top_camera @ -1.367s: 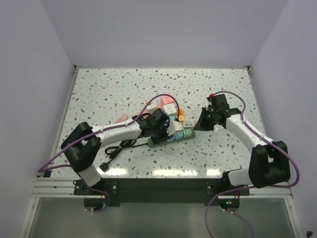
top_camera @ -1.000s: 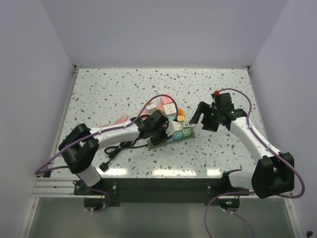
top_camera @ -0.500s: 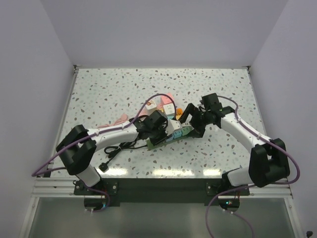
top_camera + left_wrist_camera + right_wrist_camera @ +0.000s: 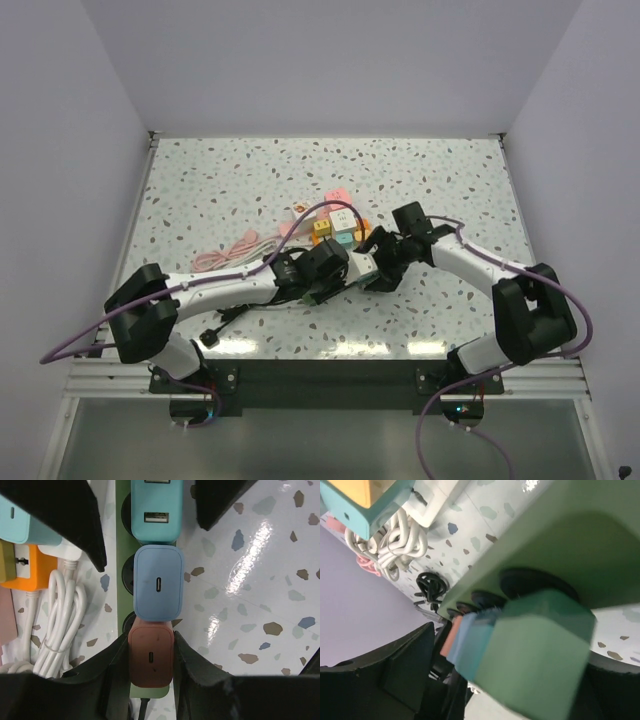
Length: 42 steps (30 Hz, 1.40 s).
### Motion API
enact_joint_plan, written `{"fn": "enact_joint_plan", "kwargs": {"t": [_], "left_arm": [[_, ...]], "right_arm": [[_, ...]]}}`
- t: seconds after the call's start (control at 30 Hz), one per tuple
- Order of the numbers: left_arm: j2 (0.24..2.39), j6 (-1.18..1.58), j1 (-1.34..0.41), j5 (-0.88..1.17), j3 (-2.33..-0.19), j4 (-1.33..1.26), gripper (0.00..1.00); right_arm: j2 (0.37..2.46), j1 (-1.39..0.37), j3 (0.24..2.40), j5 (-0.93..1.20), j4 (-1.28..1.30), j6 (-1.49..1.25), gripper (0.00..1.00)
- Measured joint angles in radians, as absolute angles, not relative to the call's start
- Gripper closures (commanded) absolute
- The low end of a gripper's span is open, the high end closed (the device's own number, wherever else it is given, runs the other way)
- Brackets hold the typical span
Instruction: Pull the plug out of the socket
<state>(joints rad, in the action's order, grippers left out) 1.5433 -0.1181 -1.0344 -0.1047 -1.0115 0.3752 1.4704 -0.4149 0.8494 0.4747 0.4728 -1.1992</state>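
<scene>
Between fingers of left end effector [image 4: 150,647]: red plug [image 4: 150,661], seated in socket strip [image 4: 119,602].

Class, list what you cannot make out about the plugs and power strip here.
Top external: long green power strip mostly hidden under left gripper and right gripper.
Left wrist: reddish-brown square plug covers its own prongs; teal USB plug cut by top edge.
Right wrist: green block plug blurred; right gripper contact unclear.
</scene>
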Motion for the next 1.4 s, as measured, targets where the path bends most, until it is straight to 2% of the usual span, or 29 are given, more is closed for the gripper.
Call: {"fn": "enact_joint_plan", "kwargs": {"t": [0.13,0.17,0.27,0.57,0.77,1.17,1.4], "left_arm": [[1.544,-0.107,-1.073,-0.141,-1.011,0.372,1.0],[1.547,-0.104,-1.075,-0.151,-1.011,0.368,1.0],[1.57,-0.081,-1.079,-0.176,-1.011,0.347,1.0],[1.627,-0.046,-1.082,-0.203,-1.003,0.307,1.0],[1.625,-0.044,-1.073,-0.202,-1.004,0.317,1.0],[1.587,0.012,-1.054,-0.128,-1.117,0.549,1.0],[1.581,0.083,-1.068,-0.162,-1.116,0.569,1.0]], "right_arm": [[1.488,-0.422,0.822,0.453,0.431,-1.234,0.46],[1.492,-0.422,0.813,0.446,0.426,-1.241,0.69],[1.52,-0.42,0.804,0.436,0.39,-1.308,1.0],[1.571,-0.414,0.776,0.428,0.322,-1.319,1.0],[1.645,-0.416,0.859,0.433,0.379,-1.267,1.0],[1.716,-0.422,0.945,0.53,0.469,-1.222,1.0],[1.744,-0.433,0.984,0.542,0.514,-1.201,1.0]]}}
